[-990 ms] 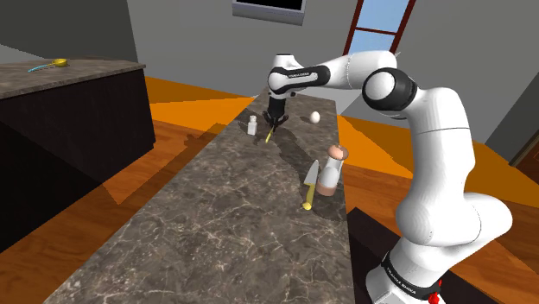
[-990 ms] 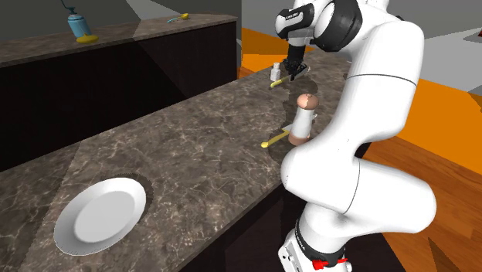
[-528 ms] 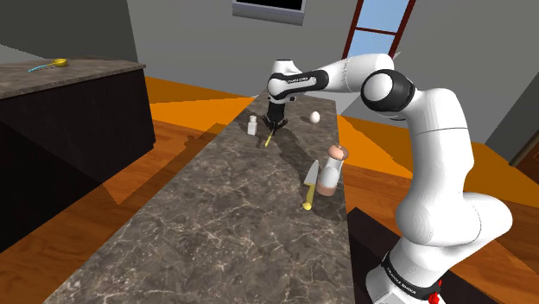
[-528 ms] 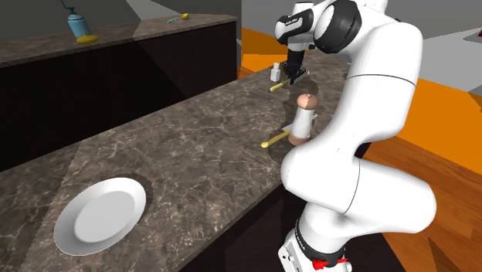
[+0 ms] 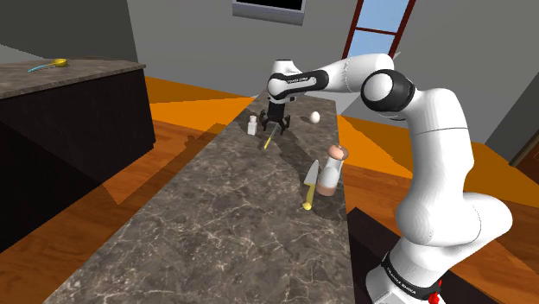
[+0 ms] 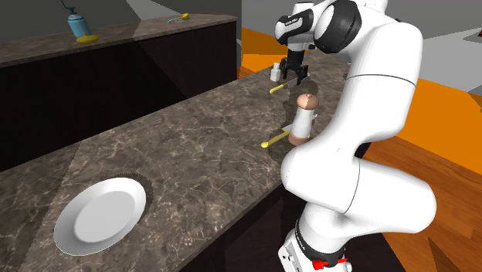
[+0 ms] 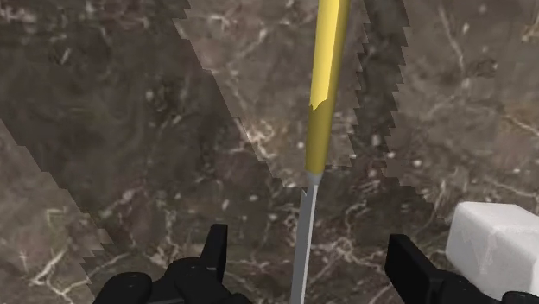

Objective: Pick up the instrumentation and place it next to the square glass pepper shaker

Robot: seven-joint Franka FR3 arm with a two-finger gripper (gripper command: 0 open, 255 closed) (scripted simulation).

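Shoulder view first: we see the claw (image 5: 276,125) hanging low over the far end of the long counter (image 5: 225,216). Its two fingers stand apart. Under it lies the tool (image 5: 269,138), thin, with a yellow handle. The small white shaker (image 5: 253,125) stands just beside it, toward this view's left. A white egg (image 5: 315,116) sits near the claw on the other side. Closer to the stand, a mill (image 5: 329,171) and a knife (image 5: 309,188) rest together, well apart from the tool.

Next, in the second exterior view, the claw (image 6: 296,76) is just above the tool (image 6: 276,89). The shaker (image 6: 275,73) is right by them. A white plate (image 6: 100,214) lies far off at the near end of the counter (image 6: 193,147).

Last, the wrist view looks straight down. The tool (image 7: 328,86) lies flat on the counter (image 7: 129,129), and its grey shaft runs between the fingers (image 7: 216,255). They do not touch it, so the claw (image 7: 308,242) grips nothing. The white shaker (image 7: 497,237) sits close by one finger.

We think the tool lies here because this is the spot the task asks for. The fingers are wide so the tool can rest on its own. The claw should go straight up next, so it knocks neither tool nor shaker.
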